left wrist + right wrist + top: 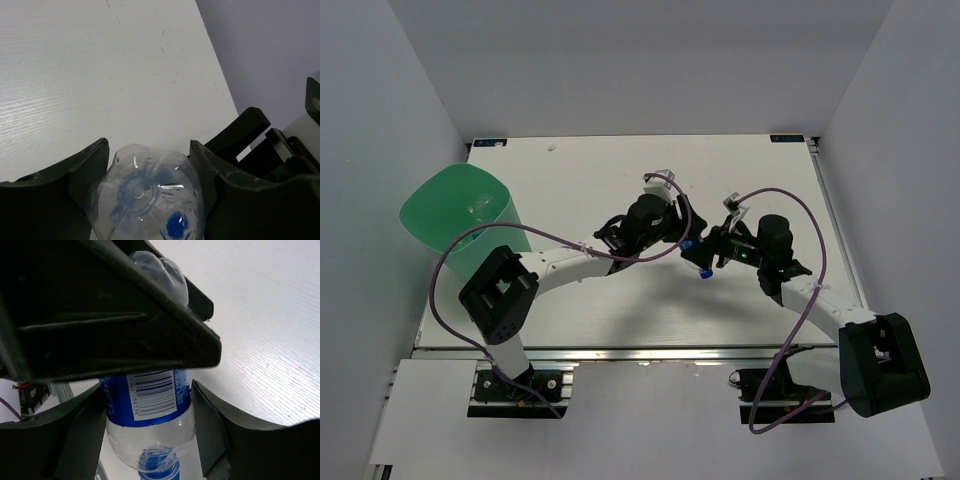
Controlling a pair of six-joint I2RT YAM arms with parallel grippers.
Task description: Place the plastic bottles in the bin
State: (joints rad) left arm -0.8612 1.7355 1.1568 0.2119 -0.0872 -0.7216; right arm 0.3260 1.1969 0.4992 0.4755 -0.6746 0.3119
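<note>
The slim clear plastic bottle [697, 258] with a blue label and a blue cap [157, 467] is hanging between the two grippers, well to the right of the bin and apart from it. It is lying at a slant, with the cap pointing toward the arms' bases and the ribbed bottom pointing away.

The right gripper [148, 390] is gripping the capped half. Its two black fingers are pressing on either side of the label, just above the neck, with the barcode facing the wrist camera. It is sitting on the side of the bottle farther from the bin.

The left gripper [147, 155] is clamping the other half. Its fingers are touching both sides of the rounded bottom, which is filling the gap between them. This gripper is sitting on the bin's side of the bottle. One of its fingers is crossing the upper part of the right wrist view, lying over the bottle.

The large mint-green plastic bin [440, 205] with tapering sides is standing at the left edge of the white table [580, 170]. The left arm's purple cable is looping in front of it. Something pale is glinting inside the bin, but the top view is too coarse to tell what it is.

The table is stretching on beyond the bin to the grey walls.
</note>
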